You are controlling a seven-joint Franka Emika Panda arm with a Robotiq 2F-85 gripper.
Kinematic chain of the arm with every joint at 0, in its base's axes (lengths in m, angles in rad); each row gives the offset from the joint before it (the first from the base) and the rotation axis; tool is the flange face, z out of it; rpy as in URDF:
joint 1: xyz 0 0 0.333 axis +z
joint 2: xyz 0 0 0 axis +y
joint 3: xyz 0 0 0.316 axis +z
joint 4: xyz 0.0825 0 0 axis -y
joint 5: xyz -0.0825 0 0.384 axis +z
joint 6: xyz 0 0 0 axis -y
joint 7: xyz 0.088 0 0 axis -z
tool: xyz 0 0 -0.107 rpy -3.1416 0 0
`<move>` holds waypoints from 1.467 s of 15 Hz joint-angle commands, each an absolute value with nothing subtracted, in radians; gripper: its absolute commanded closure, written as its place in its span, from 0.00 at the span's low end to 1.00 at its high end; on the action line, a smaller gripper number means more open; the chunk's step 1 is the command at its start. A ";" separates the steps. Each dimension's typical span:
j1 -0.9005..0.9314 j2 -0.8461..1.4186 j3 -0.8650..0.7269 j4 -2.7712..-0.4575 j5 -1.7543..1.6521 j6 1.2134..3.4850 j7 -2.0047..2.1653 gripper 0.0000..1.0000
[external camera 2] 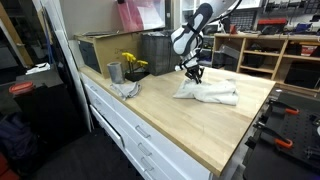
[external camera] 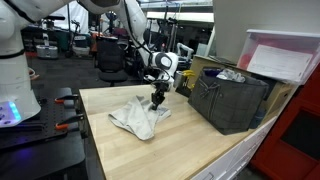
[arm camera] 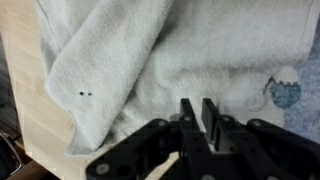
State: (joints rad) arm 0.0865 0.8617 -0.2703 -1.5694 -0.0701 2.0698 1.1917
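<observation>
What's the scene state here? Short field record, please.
surface: wooden table
towel: white, crumpled, lying on the table
jaws: almost shut, tips down in the towel, opening
towel mark: small blue print near one edge
crate: dark, beside the towel, not touching it
cup: metal, next to yellow objects

We are inspecting what is reading as a robotics lab or workshop. A wood-topped table (external camera: 195, 148) is sitting on white drawers (external camera 2: 135, 135), office chairs (external camera: 108, 55) are standing in the open hall behind it, and loaded wooden shelves (external camera 2: 272, 50) are lining the wall.
</observation>
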 commanded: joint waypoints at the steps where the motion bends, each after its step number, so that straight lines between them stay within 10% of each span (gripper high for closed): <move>1: 0.037 0.894 -0.257 -1.535 -0.069 2.109 1.192 0.53; 8: 0.025 0.855 -0.276 -1.530 -0.070 2.146 1.224 0.01; 22: 0.010 0.875 -0.233 -1.533 -0.023 2.017 1.299 0.00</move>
